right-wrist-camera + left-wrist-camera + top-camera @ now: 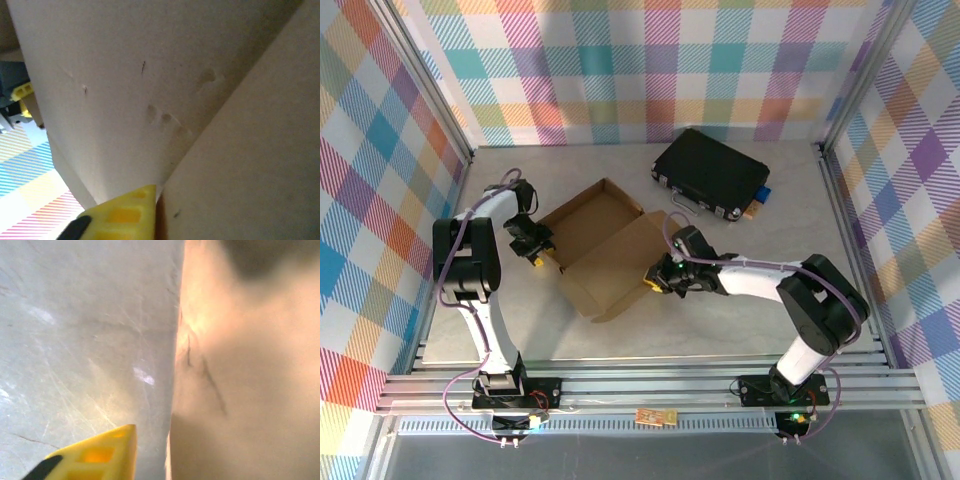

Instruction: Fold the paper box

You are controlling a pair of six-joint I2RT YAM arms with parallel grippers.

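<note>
The paper box (605, 245) is brown cardboard, lying open in the middle of the table with one wide flap raised toward the front. My left gripper (538, 250) is at the box's left wall. In the left wrist view its yellow finger (100, 455) stands a small gap away from the cardboard wall (250, 365), and the other finger is hidden behind that wall. My right gripper (663, 278) is at the right edge of the raised flap. Its yellow finger (125, 215) presses against the cardboard panel (250, 150), so it is shut on the box.
A black hard case (712, 172) with metal edges lies at the back right, with a small blue and orange item (760, 198) beside it. The grey table (800, 230) is walled by checked panels. Aluminium rails (650, 385) run along the front edge.
</note>
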